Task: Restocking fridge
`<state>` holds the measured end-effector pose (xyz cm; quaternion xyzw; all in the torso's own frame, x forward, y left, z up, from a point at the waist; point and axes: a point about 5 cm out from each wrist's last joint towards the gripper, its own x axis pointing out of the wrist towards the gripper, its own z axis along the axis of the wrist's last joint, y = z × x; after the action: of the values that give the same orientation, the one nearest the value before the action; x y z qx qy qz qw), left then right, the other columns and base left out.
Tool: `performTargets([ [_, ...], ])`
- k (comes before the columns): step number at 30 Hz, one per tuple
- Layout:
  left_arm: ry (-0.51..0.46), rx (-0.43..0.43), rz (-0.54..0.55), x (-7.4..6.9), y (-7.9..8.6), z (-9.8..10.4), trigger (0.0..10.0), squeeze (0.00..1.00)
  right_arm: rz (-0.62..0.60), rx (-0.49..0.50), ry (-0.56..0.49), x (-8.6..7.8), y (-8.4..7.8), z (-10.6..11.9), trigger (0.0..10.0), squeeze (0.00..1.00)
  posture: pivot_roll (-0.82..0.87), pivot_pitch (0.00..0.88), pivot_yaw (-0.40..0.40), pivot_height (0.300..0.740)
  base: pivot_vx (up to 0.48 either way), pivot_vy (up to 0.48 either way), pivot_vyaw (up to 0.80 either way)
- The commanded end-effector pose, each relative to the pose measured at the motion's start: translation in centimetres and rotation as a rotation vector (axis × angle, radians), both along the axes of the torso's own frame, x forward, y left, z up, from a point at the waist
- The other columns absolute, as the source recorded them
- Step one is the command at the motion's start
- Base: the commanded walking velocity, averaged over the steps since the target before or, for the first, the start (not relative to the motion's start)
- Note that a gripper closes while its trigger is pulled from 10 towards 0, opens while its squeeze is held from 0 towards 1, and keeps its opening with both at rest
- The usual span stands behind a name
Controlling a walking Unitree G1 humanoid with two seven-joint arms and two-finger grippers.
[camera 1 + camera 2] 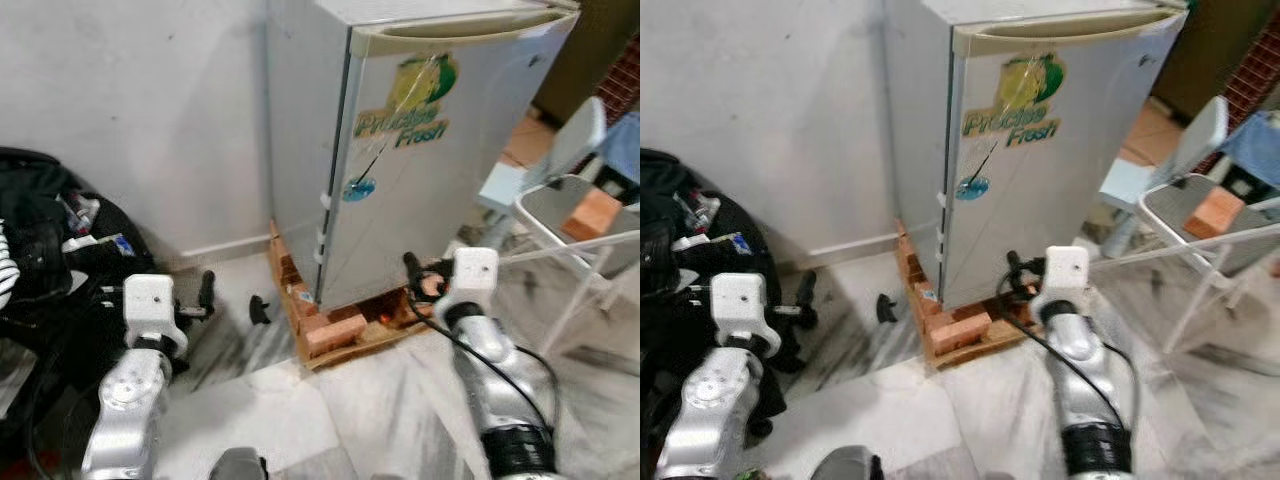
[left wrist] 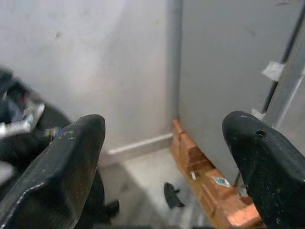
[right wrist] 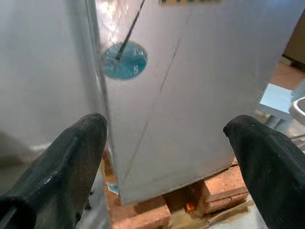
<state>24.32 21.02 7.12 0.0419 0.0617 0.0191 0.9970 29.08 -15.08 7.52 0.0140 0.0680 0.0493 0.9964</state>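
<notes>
- The fridge point(image 1: 420, 150) is standing with its door shut, blocking any reach inside.
- Bricks point(image 1: 330, 325) are propping it up, crowding the floor along its base.
- Marble floor point(image 1: 300, 410) is lying open between the arms.
- A black bag pile point(image 1: 45, 250) is hemming in the left gripper point(image 1: 232, 300).
- A folding chair point(image 1: 575, 200) is closing off the right gripper point(image 1: 425, 280), which is spread wide near the door.

Fridge point(image 1: 420, 150) top is cut off by the upper edge, so I can't see its full height. Sticker text on the door point(image 1: 402, 128) is blurred, only partly legible. Black bags point(image 1: 50, 250) at far left run off frame; contents too jumbled to tell. Small dark thing point(image 1: 260, 310) on the floor near the bricks point(image 1: 330, 330): can't ID. Chair point(image 1: 580, 220) at right is cut off.
</notes>
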Motion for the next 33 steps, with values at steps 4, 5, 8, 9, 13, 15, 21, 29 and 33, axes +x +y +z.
performTargets([
  [4,-0.031,-0.029,-0.075,0.4,-1.8,0.4,10.0,0.0,-0.045,-0.023,-0.031,0.6,-1.4,0.9,10.0,0.0,0.14,0.009,-0.038,0.74,0.476,0.0,-0.14],
  [5,-0.029,-0.023,-0.078,0.4,-1.9,0.4,10.0,0.0,-0.048,-0.021,-0.038,0.7,-1.4,1.1,10.0,0.0,0.14,0.014,-0.037,0.74,0.48,0.0,0.0],
  [8,-0.027,-0.04,-0.084,0.4,-2.1,0.3,10.0,0.0,-0.057,-0.025,-0.05,0.9,-1.6,1.4,10.0,0.0,0.14,0.015,-0.037,0.74,0.48,0.0,0.0],
  [9,-0.027,-0.04,-0.084,0.4,-2.1,0.3,10.0,0.0,-0.057,-0.025,-0.05,0.9,-1.6,1.4,10.0,0.0,0.14,0.015,-0.037,0.74,0.48,0.0,0.0],
  [13,-0.026,-0.058,-0.109,0.3,-2.5,0.3,10.0,0.0,-0.066,-0.029,-0.054,0.8,-1.8,1.4,10.0,0.0,0.14,0.014,-0.036,0.74,0.48,0.0,0.0],
  [15,-0.021,-0.112,-0.157,0.2,-2.9,0.3,10.0,0.0,-0.069,-0.03,-0.055,0.8,-1.8,1.4,10.0,0.0,0.14,0.016,-0.034,0.74,0.458,0.0,0.0],
  [21,0.004,-0.135,-0.151,0.3,-3.2,0.0,10.0,0.0,-0.073,-0.031,-0.049,0.8,-1.8,1.3,10.0,0.0,0.14,0.02,-0.034,0.74,0.226,0.233,-0.36],
  [29,-0.023,-0.132,-0.17,0.3,-3.4,0.4,10.0,0.0,-0.079,-0.041,-0.05,0.8,-1.9,1.3,10.0,0.0,0.14,0.025,-0.038,0.74,0.0,0.322,-0.8],
  [33,-0.02,-0.134,-0.169,0.2,-3.3,0.4,10.0,0.0,-0.079,-0.044,-0.05,0.8,-2.0,1.3,10.0,0.0,0.14,0.025,-0.038,0.74,0.0,0.0,-0.8],
])
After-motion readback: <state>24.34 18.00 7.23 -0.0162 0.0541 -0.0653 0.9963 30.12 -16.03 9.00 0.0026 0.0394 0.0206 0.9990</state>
